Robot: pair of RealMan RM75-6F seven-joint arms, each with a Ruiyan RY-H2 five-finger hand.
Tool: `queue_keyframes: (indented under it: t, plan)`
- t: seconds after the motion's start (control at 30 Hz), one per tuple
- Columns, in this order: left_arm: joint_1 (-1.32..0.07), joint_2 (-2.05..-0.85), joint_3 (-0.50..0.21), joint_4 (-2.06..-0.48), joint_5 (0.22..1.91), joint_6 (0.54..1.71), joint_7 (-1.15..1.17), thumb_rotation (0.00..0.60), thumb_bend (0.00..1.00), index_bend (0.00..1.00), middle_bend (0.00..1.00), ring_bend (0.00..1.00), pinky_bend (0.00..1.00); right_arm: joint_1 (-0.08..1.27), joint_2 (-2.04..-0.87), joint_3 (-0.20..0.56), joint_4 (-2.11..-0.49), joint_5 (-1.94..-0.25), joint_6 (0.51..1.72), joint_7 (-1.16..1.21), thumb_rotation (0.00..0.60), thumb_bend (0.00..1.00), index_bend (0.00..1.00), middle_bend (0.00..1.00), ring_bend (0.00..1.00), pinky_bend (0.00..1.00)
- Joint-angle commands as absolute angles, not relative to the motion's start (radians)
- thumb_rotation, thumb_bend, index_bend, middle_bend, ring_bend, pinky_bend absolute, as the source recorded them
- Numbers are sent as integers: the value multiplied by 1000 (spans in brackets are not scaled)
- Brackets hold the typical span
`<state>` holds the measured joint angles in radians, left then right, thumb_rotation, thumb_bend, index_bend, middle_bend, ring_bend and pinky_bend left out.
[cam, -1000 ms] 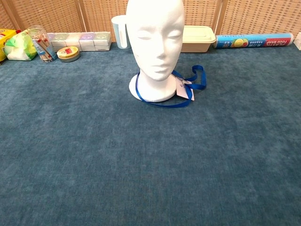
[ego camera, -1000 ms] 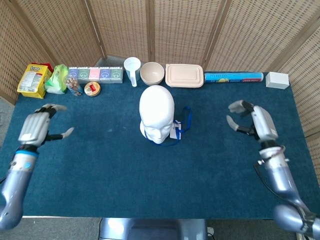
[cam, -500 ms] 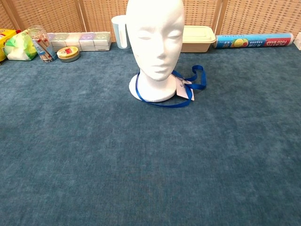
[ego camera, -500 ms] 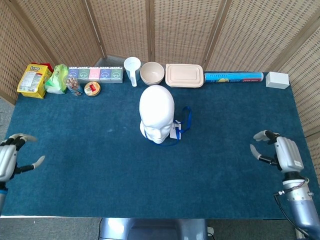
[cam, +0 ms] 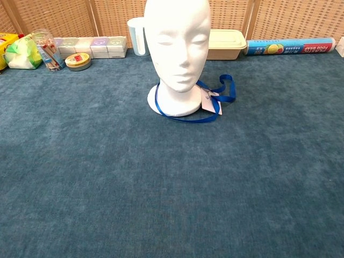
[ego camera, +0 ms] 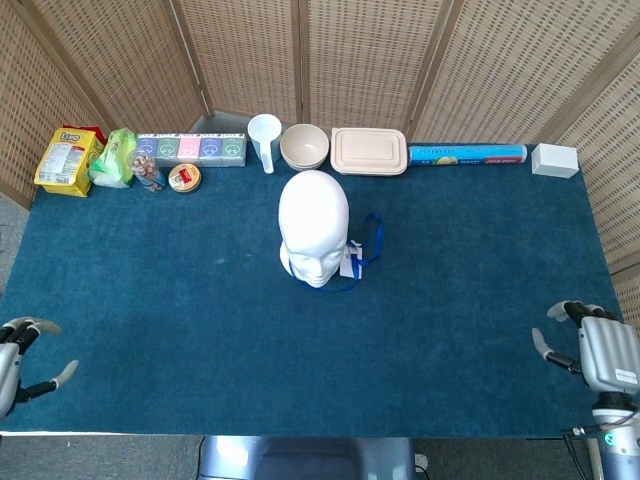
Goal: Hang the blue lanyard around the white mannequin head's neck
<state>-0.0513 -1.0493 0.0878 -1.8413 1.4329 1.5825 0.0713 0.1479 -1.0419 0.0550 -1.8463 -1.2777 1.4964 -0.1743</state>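
White mannequin head [ego camera: 314,229]: upright, centre of bench [ego camera: 180,330], blue cloth top; face toward robot. Blue lanyard [cam: 224,91]: looped round base of neck, lying on cloth at foot of head; spare strap trailing off on the side of robot's right hand; white card tag [cam: 210,101] attached, lying just beside base, touching strap. Left hand [ego camera: 12,362]: near-left corner of bench, half cut off by frame edge in head view; fingers [ego camera: 61,374] spread apart, holding nothing; well apart from head. Right hand [ego camera: 603,352]: near-right corner of bench; fingers [ego camera: 541,345] apart, slightly curled, holding nothing; well apart from head. Neither hand seen in chest view. Back row along wicker screen [ego camera: 360,60], from the left-hand side: yellow snack bag [ego camera: 67,160]; green pkt [ego camera: 114,159] just beside it; small jar [ego camera: 148,172] w/ sticks or similar, contents too small to tell; round tin [ego camera: 184,178]; row of coloured boxes [ego camera: 192,149] behind jar and tin; white cup [ego camera: 265,141]; beige bowl [ego camera: 305,147] next to cup; beige lidded container [ego camera: 369,151]; blue food-wrap roll [ego camera: 467,154] lying on its side; white box [ego camera: 554,160] at far end. Cup, bowl, container directly behind head, apart from it.
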Motion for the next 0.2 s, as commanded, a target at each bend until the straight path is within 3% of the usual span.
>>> queue_keyframes:
  t: [0.03, 0.2]
  plan:
    - [-41, -1045, 88, -1859, 1447, 1587, 81, 428, 232, 366, 342, 236, 252, 132, -1033, 48, -1852, -1299, 1508, -172, 329, 386, 429, 461, 402, 403]
    - [-32, -1034, 77, -1877, 1457, 1595, 97, 430, 233, 367, 342, 236, 252, 116, -1026, 52, -1861, -1317, 1525, -172, 331, 386, 442, 470, 404, 404]
